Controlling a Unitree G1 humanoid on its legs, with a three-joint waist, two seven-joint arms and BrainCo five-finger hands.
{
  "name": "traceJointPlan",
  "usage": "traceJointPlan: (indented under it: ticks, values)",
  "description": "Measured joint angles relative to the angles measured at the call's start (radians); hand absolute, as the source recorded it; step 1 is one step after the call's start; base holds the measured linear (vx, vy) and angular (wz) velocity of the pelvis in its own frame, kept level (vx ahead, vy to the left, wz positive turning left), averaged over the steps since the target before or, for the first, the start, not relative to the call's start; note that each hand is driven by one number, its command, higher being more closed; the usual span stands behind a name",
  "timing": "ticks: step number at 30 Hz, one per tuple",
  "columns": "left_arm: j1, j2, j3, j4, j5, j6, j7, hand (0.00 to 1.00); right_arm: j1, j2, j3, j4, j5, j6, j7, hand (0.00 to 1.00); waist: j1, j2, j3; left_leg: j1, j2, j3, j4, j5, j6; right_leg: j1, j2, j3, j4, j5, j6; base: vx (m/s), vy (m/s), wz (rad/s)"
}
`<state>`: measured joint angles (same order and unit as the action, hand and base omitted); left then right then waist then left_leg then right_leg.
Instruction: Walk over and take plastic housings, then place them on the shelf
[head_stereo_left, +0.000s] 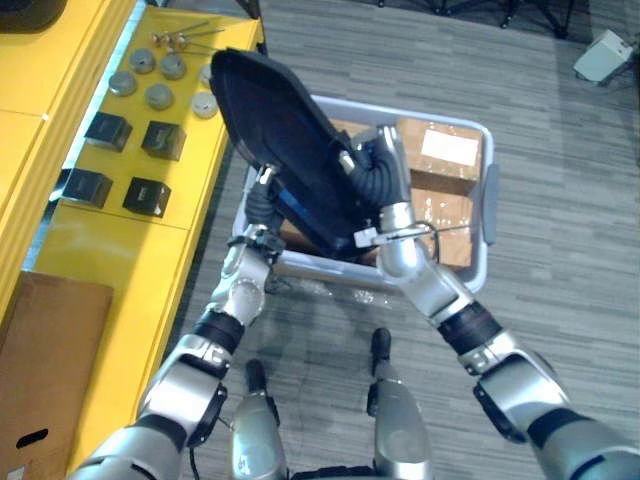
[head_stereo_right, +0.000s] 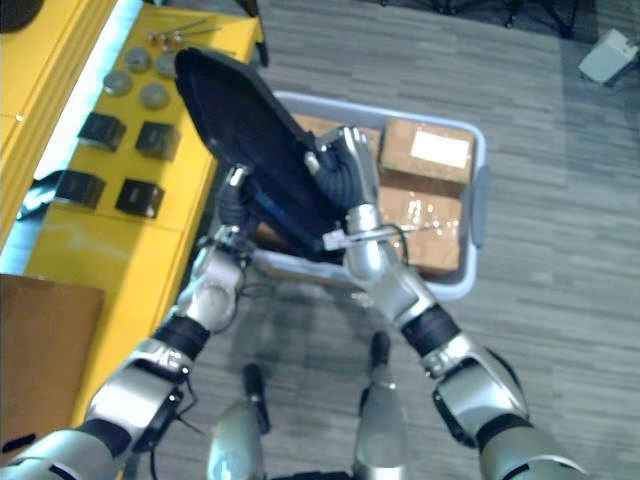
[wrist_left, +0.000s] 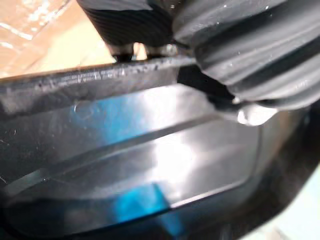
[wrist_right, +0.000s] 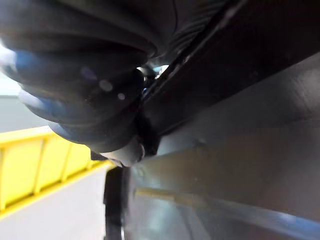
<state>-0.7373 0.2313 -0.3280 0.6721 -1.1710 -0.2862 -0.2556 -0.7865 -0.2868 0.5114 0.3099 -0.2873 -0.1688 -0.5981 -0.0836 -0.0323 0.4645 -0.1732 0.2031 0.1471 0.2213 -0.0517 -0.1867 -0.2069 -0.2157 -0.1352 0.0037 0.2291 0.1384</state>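
Pick done, place pending. Yellow shelf (head_stereo_left: 120, 260) at the robot's left carried no housing yet. Grey bin (head_stereo_left: 488, 215) stood just beside it. The black plastic housing (head_stereo_left: 280, 130) was held tilted above the bin, upper end towards the shelf. Right hand (head_stereo_left: 372, 165) looked clamped over its edge. Left hand (head_stereo_left: 262, 205) sat at the lower edge with fingers closed over it. Remaining: carry across, set down. Bin held cardboard boxes (head_stereo_left: 440, 160). Shelf clutter likely limited the landing spot: brown carton (head_stereo_left: 45, 350), black blocks (head_stereo_left: 163, 140), grey discs (head_stereo_left: 159, 96), bolts (head_stereo_left: 180, 40).
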Motion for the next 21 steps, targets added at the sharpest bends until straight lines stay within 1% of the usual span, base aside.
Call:
traceJointPlan:
  ticks: [5, 10, 11, 14, 17, 19, 21]
  values:
    - [0.003, -0.001, -0.011, 0.0, 0.005, -0.043, -0.003, 1.0, 0.003, -0.003, 0.0, -0.017, 0.0, -0.001, 0.005, 1.0, -0.009, 0.0, 0.0, 0.0, 0.0, 0.0, 0.0, 0.0, 0.0, 0.0, 0.0, 0.0, -0.001, 0.001, 0.001, -0.01, 0.039, 0.0]
    - [0.009, -0.002, -0.022, -0.002, 0.005, -0.059, -0.002, 1.0, 0.018, -0.005, -0.001, -0.026, 0.0, -0.003, -0.001, 1.0, -0.008, 0.003, -0.002, 0.0, 0.0, -0.001, 0.0, 0.0, 0.0, 0.003, 0.0, 0.0, -0.001, 0.001, 0.001, -0.01, 0.029, 0.01]
    - [0.017, -0.003, -0.029, -0.003, 0.005, -0.063, 0.0, 1.0, 0.029, -0.005, 0.0, -0.028, -0.001, -0.003, -0.007, 0.0, -0.008, 0.007, -0.003, 0.003, 0.0, -0.002, 0.0, 0.0, 0.001, 0.007, 0.0, -0.001, -0.002, 0.001, 0.001, -0.01, 0.046, 0.04]
    - [0.052, -0.016, -0.033, -0.009, 0.009, -0.065, 0.007, 1.0, 0.065, -0.003, 0.004, -0.035, -0.001, -0.004, -0.007, 0.0, -0.007, 0.012, -0.006, 0.031, 0.0, -0.002, 0.001, -0.009, 0.0, 0.041, 0.001, -0.002, -0.015, 0.002, 0.003, -0.01, 0.042, 0.01]
    - [0.073, -0.022, -0.033, -0.029, 0.01, -0.086, 0.01, 1.0, 0.088, -0.002, 0.003, -0.066, 0.001, -0.005, -0.007, 0.0, -0.006, 0.013, -0.007, 0.033, 0.0, -0.002, 0.021, -0.021, 0.003, 0.054, 0.0, -0.003, -0.019, 0.002, 0.003, -0.03, 0.04, -0.02]
    - [0.078, -0.023, -0.033, -0.032, 0.012, -0.086, 0.013, 1.0, 0.098, 0.001, 0.0, -0.067, 0.011, -0.005, -0.006, 0.0, -0.004, 0.013, -0.007, 0.036, 0.0, -0.003, 0.032, -0.027, 0.004, 0.062, 0.0, -0.003, -0.02, 0.001, 0.003, -0.04, 0.034, 0.0]
    - [0.107, -0.026, -0.033, -0.065, 0.02, -0.089, 0.032, 1.0, 0.117, 0.004, -0.004, -0.088, 0.03, -0.002, 0.006, 0.0, -0.002, 0.013, -0.007, 0.048, 0.0, -0.002, 0.033, -0.031, 0.004, 0.074, -0.001, -0.003, -0.021, 0.001, 0.003, -0.01, 0.016, 0.0]
